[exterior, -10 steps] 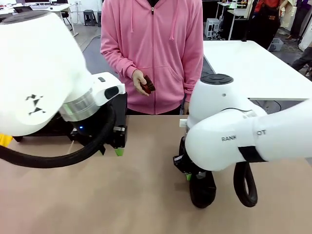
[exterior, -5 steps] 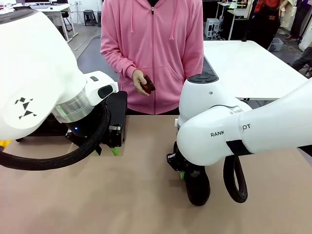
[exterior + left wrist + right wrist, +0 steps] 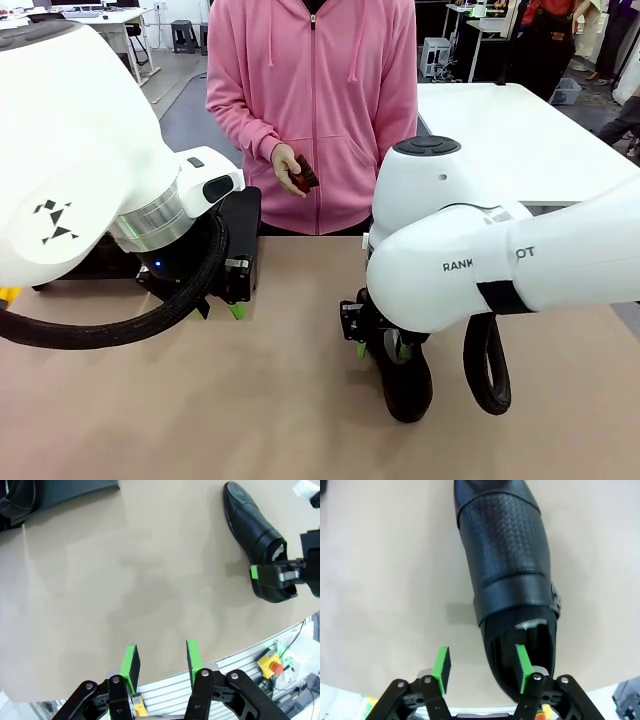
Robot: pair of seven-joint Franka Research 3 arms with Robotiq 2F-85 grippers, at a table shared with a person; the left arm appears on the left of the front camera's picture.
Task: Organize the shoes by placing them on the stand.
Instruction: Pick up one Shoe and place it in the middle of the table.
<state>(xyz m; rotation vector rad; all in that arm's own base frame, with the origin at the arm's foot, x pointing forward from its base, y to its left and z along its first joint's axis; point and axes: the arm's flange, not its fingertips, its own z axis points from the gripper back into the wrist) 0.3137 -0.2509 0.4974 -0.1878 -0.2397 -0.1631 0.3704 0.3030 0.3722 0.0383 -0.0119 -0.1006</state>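
One glossy black shoe lies flat on the tan table, toe pointing away from my right gripper. That gripper is open at the heel: one green pad sits inside the shoe's opening, the other stands clear outside its wall. From the front, the shoe lies under the right arm, whose gripper is right above it. The left wrist view also catches this shoe. My left gripper hangs open and empty over bare table, near the black stand, shown from the front with its green tip low. The stand's edge carries a dark glossy shape.
A person in a pink hoodie stands at the far side, holding a small reddish-brown object in one hand. The table between the two arms is bare. A white table stands behind at the right.
My right gripper's jaws have spread apart, letting go of the shoe's heel wall, and the right arm shifted slightly left. The left arm settled and now holds still.
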